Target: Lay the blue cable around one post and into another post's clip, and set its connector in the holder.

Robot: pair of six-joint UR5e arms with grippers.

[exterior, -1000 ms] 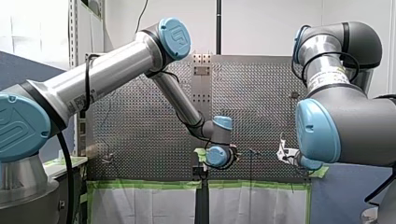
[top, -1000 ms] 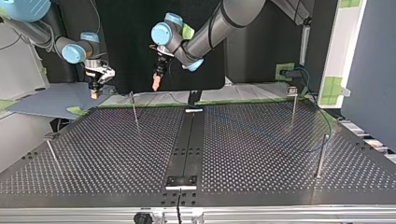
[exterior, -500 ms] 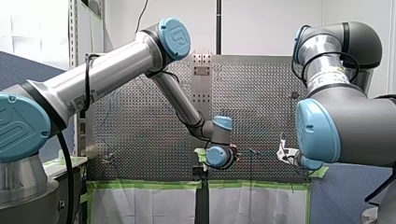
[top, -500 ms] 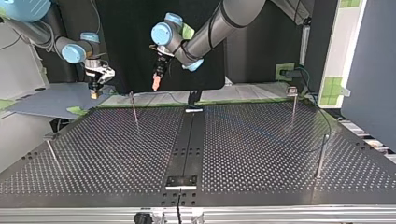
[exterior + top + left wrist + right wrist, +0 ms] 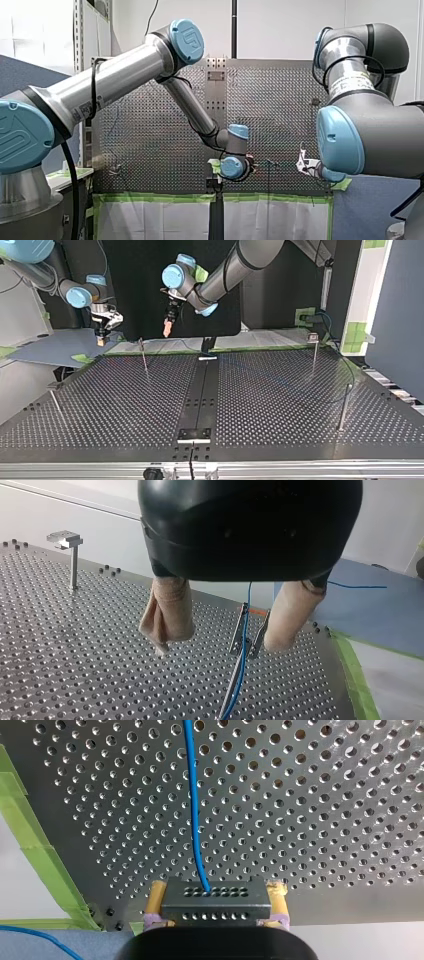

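In the left wrist view my left gripper (image 5: 222, 640) stands open, beige pads (image 5: 167, 615) apart. A clip post (image 5: 251, 632) rises between them, close to one pad, with the blue cable (image 5: 243, 652) running through its clip. In the right wrist view my right gripper (image 5: 216, 917) is shut on the grey connector (image 5: 216, 899), yellow pads on its two sides. The cable (image 5: 194, 810) leaves it and runs ahead over the perforated plate. In the top view my left gripper (image 5: 167, 329) hangs above the far edge, and my right gripper (image 5: 102, 337) is at the far left.
Thin posts stand on the perforated table (image 5: 280, 405): one at the far left-centre (image 5: 144, 357), one at the near left (image 5: 55, 400), two at the right (image 5: 314, 352) (image 5: 343, 407). A small bracket (image 5: 195, 434) sits on the centre strip near the front edge. Green tape (image 5: 30, 845) lines the table's edge.
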